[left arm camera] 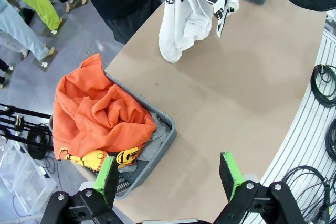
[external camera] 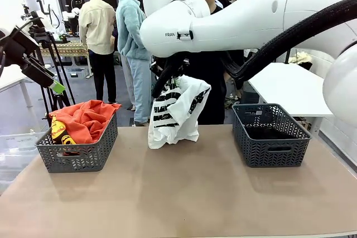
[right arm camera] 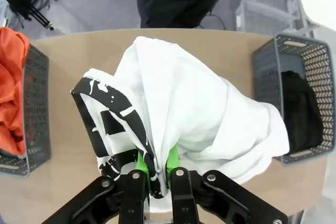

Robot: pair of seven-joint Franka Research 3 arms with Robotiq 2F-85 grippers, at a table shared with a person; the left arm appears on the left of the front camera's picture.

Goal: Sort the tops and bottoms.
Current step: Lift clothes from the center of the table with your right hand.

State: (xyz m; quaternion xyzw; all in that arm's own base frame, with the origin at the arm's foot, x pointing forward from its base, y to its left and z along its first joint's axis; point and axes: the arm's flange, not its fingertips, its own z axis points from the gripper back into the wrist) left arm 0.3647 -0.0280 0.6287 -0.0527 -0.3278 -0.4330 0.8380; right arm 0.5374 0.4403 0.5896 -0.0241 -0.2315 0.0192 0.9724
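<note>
Right tool [right arm camera: 156,169] pinches the white printed top [right arm camera: 194,114] at frame centre above the bench [external camera: 184,193]; orange top [external camera: 83,120] already fills the left basket [external camera: 78,157]; white top remains unsorted. Left tool [left arm camera: 170,174] spread.

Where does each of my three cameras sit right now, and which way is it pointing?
Front view: fixed between the arms, facing across the table at the person; the right arm crosses the top.
Left wrist view: high at the table's left end, looking down on the left basket with the orange top; open left gripper at the bottom.
Right wrist view: above mid-table, looking down; right gripper shut on the white top, dark-filled right basket aside.
Shared: all three show the white top.
</note>
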